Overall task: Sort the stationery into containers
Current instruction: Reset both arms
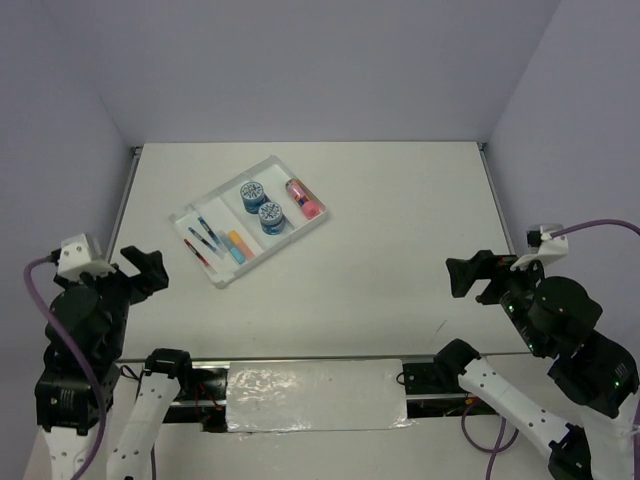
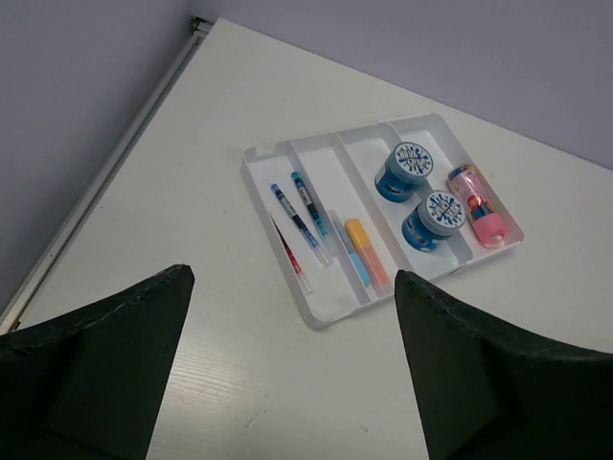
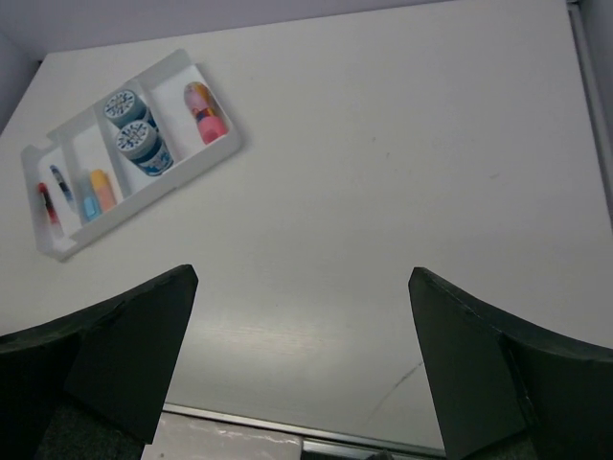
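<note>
The white tray (image 1: 214, 205) lies at the table's back left, and all the stationery is in it. Its left compartment holds thin blue pens (image 2: 302, 216) and a red pen (image 2: 290, 254). The second holds a light-blue marker (image 2: 352, 261) and an orange marker (image 2: 367, 251). The third holds two blue tubs (image 1: 253, 193) (image 1: 271, 216), the right one a pink tube (image 1: 303, 198). My left gripper (image 1: 148, 268) is open and empty, near and left of the tray. My right gripper (image 1: 470, 278) is open and empty, far right.
The table's metal front edge (image 3: 239, 422) runs below the right gripper. A clear plastic sheet (image 1: 315, 397) lies between the arm bases. Purple walls enclose the table on three sides.
</note>
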Robot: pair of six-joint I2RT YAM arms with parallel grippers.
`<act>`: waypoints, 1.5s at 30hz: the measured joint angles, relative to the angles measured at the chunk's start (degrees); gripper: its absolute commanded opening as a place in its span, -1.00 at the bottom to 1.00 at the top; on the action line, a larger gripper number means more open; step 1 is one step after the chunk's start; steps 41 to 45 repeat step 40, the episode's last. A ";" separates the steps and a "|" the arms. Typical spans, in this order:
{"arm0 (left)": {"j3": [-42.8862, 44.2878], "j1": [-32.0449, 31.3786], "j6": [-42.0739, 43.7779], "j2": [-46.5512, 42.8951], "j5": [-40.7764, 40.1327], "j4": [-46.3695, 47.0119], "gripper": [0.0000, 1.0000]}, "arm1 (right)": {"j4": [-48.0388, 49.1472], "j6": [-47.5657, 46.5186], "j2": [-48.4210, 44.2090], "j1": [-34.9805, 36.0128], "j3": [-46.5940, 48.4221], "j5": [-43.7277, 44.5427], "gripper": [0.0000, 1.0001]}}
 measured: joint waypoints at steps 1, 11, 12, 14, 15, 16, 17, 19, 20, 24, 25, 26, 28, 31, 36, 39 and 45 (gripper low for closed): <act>-0.50 0.00 -0.04 -2.14 -0.61 -0.28 0.99 | -0.83 -0.02 -0.90 0.00 0.00 0.83 0.99; -1.07 -0.07 -0.02 -8.81 -2.62 -2.51 0.99 | -3.78 0.04 -6.29 0.02 -0.59 3.32 0.99; -1.16 -0.11 -0.02 -8.70 -2.62 -2.58 0.99 | -3.74 0.11 -6.29 0.02 -0.92 3.30 0.99; -1.36 -0.24 -0.02 -8.66 -2.62 -2.69 0.99 | -3.76 0.20 -6.29 0.02 -1.53 3.30 0.99; -1.40 -0.31 -0.02 -8.66 -2.62 -2.75 0.99 | -3.76 0.20 -6.29 0.02 -1.73 3.30 0.99; -1.42 -0.37 -0.02 -8.66 -2.62 -2.86 0.99 | -3.69 0.22 -6.29 0.02 -1.97 3.30 1.00; -1.42 -0.39 -0.02 -8.66 -2.62 -2.91 0.99 | -3.72 0.22 -6.29 0.00 -2.12 3.30 1.00; -1.42 -0.39 -0.02 -8.61 -2.62 -2.95 0.99 | -3.67 0.24 -6.29 0.02 -2.45 3.30 1.00; -1.42 -0.39 -0.02 -8.57 -2.62 -2.93 0.99 | -3.63 0.26 -6.29 0.02 -2.56 3.30 0.99; -1.42 -0.52 0.00 -7.87 -2.60 -2.91 0.99 | -2.95 0.66 -6.27 0.02 -3.61 3.30 1.00; -1.42 -0.61 0.00 -7.58 -2.62 -2.91 0.99 | -2.78 0.79 -6.27 0.00 -3.93 3.30 0.99; -1.42 -0.72 0.00 -7.23 -2.62 -2.93 0.99 | -2.71 0.90 -6.25 0.02 -4.31 3.30 1.00; -1.44 -0.83 0.00 -6.51 -2.60 -2.91 0.99 | -2.49 1.25 -6.14 0.02 -4.96 3.30 1.00; -1.57 -0.87 0.00 -5.92 -2.60 -2.95 0.99 | -2.16 1.55 -5.86 0.02 -5.81 3.30 0.99; -1.60 -1.07 0.00 -5.92 -2.60 -2.93 0.99 | -1.86 1.77 -5.57 0.02 -6.88 3.23 0.99; -1.62 -1.20 0.00 -5.92 -2.58 -2.91 0.99 | -1.57 1.77 -5.35 0.02 -6.91 3.08 0.99; -1.64 -1.25 0.00 -5.92 -2.60 -2.91 0.99 | -1.42 1.77 -5.25 0.02 -6.91 3.06 1.00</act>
